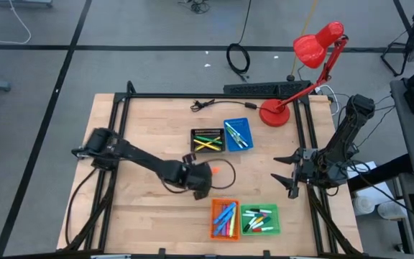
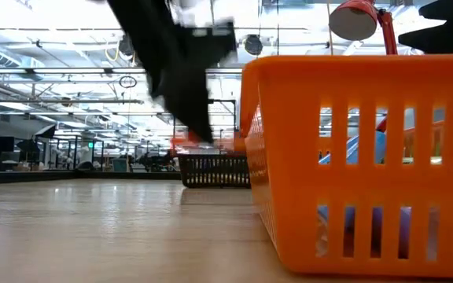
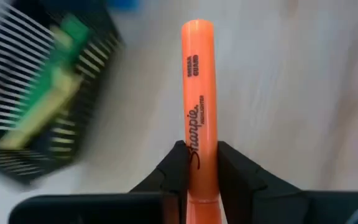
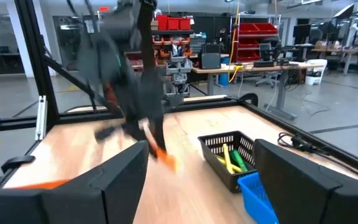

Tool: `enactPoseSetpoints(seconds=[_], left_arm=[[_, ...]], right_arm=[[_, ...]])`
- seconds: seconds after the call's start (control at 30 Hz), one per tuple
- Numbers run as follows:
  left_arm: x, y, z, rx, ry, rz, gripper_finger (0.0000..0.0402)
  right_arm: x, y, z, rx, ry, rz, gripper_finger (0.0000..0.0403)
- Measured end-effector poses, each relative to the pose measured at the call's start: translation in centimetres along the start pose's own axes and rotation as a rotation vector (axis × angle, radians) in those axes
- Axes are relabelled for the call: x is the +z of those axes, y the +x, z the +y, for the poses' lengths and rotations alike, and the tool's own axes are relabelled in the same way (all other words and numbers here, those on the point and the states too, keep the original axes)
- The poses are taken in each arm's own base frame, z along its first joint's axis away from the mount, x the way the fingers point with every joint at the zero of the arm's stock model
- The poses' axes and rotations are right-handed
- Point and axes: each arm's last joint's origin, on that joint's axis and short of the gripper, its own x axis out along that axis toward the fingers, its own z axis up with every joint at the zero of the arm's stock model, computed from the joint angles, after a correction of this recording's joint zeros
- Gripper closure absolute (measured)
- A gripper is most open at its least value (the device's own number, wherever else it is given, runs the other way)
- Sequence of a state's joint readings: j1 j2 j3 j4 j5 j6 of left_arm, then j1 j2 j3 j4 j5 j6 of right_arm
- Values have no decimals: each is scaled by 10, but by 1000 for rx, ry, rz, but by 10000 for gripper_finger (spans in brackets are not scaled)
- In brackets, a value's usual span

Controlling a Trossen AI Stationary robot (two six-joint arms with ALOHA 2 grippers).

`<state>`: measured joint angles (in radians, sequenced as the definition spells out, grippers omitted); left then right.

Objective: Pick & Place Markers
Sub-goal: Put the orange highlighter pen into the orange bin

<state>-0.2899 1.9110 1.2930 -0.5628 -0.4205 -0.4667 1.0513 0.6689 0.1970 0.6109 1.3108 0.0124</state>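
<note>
Markers [image 1: 208, 142] in 4 trays [image 1: 196, 133]

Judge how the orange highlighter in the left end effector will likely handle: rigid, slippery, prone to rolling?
The orange highlighter looks like a straight, smooth plastic barrel, so probably stiff and light. The left end effector pinches its glossy body, so it might slip or pivot. Being round, it would likely roll if set on the table.

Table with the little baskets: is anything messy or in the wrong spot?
Nothing looks spilled or broken. One orange marker is outside the baskets, but the left gripper is clamped on it between the black slotted basket and the orange plastic basket. The other markers lie inside baskets.
</note>
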Motion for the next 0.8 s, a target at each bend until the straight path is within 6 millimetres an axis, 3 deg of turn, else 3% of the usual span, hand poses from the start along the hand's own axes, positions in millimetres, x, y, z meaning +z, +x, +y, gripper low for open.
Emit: enactPoseSetpoints(seconds=[0.13, 0.33, 0.5, 0.6, 0.8], left_arm=[[9, -47, -5, -17, -98, -169, 341], [15, -76, -40, -251, -453, -368, 341], [1, -55, -85, -360, -455, -411, 341], [-3, -37, -102, -427, -482, -420, 341], [-11, -7, -113, -502, -525, -332, 341]], right_arm=[[0, 1, 0, -7, 3, 0, 124], [0, 1, 0, -7, 12, -1, 124], [0, 1, 0, -5, 10, -2, 124], [0, 1, 0, -5, 11, -2, 124], [0, 1, 0, -8, 10, -2, 124]])
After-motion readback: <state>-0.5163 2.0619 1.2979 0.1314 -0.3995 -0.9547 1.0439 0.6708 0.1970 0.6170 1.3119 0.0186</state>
